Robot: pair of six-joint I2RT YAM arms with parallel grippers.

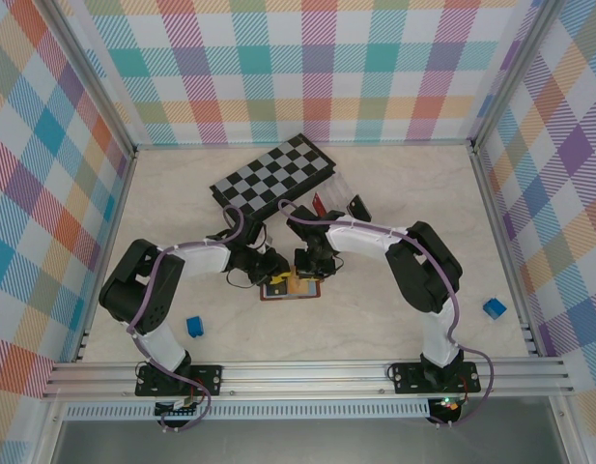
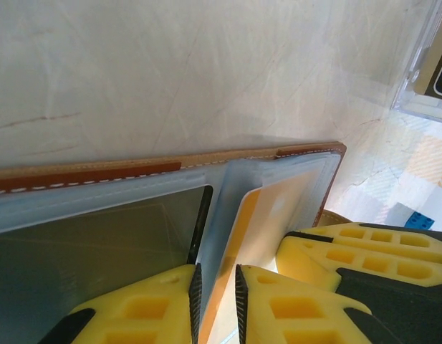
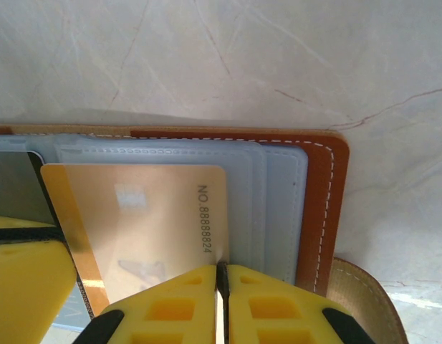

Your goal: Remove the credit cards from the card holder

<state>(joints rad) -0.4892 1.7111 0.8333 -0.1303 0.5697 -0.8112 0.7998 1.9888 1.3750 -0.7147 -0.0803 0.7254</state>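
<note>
**A:** Where does the card holder lie?

**B:** Open flat on the pale marbled surface, lining up, directly beneath both tools. From above it sits between the two arms, nearer than the chessboard.

**A:** And the right tool?

**B:** Its yellow fingers are pressed together on the edge of a gold card, near the printed number. The card lies across the blue-grey sleeves. The brown stitched border runs just to the right of it, and the tan snap tab pokes out beside the tool.

**A:** The left tool?

**B:** Its fingers are nearly together, with only a thin slot between them. A pale sleeve leaf of the holder runs into that slot, but it is not pinching the leaf. The gold card's edge stands right alongside, and a dark card lies under the sleeve to its left.

**A:** Are the tools close?

**B:** Just beside each other over the holder.
</note>
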